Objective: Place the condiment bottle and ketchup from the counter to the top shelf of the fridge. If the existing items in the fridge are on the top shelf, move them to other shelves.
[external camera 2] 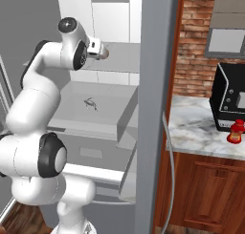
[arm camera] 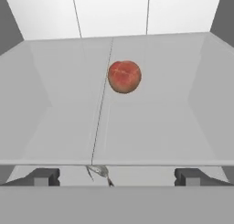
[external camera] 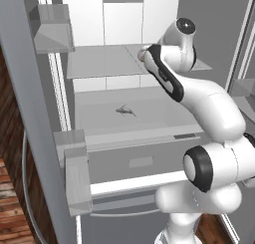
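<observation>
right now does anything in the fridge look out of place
Yes: the red-orange fruit sits on the top shelf, which the bottles need. The ketchup waits on the counter.

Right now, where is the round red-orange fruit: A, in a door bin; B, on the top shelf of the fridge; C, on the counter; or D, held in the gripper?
B: the fruit rests on the top shelf, ahead of the open gripper.

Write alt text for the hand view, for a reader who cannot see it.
A round red-orange fruit sits on the pale grey top shelf of the fridge, just right of the shelf's middle seam. The gripper stands open at the shelf's front edge, with a small silvery-grey fish on the shelf below.
</observation>
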